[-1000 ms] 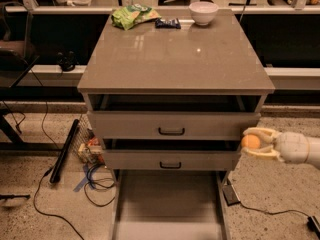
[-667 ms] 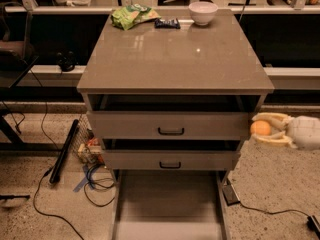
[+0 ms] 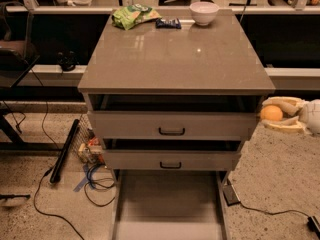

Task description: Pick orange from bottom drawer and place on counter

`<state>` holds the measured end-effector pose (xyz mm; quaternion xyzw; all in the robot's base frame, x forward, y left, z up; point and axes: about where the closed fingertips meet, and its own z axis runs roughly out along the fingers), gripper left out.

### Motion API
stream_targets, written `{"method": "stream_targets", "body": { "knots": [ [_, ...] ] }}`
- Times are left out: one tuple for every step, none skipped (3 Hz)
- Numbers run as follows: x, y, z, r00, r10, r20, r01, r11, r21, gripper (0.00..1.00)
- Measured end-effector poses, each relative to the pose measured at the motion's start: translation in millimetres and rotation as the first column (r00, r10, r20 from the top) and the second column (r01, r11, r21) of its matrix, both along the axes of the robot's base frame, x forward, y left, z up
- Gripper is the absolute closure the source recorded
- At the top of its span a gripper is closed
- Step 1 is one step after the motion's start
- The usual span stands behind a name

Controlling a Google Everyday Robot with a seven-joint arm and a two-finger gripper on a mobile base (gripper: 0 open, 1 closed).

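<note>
The orange [image 3: 271, 113] is a small round fruit held between the pale fingers of my gripper [image 3: 278, 114], which reaches in from the right edge. It hangs to the right of the cabinet, just below the counter's right edge and level with the top drawer. The counter [image 3: 175, 59] is the glossy grey-brown top slab. The bottom drawer [image 3: 169, 204] is pulled out at the bottom of the view, a shallow grey tray with a bare floor.
On the counter's far edge lie a green snack bag [image 3: 134, 15], a dark packet [image 3: 168, 23] and a white bowl [image 3: 204, 12]. Two grey drawers with black handles [image 3: 171, 131] sit slightly open. Cables and a black bar [image 3: 65, 149] lie on the floor at left.
My gripper has risen with the orange, from level with the second drawer to just under the counter's right edge, and has shifted slightly right.
</note>
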<state>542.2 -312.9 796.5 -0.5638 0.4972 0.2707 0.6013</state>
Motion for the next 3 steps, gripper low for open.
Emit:
{"method": "stream_targets", "body": {
  "knots": [
    [5,-4,39,0.9991,-0.005,0.042,0.002,0.998,0.068,1.00],
    [20,-9,92,0.9980,-0.011,0.062,0.001,0.988,0.154,1.00],
    [55,4,124,0.9986,-0.044,-0.031,0.049,0.981,0.185,1.00]
  ]
}}
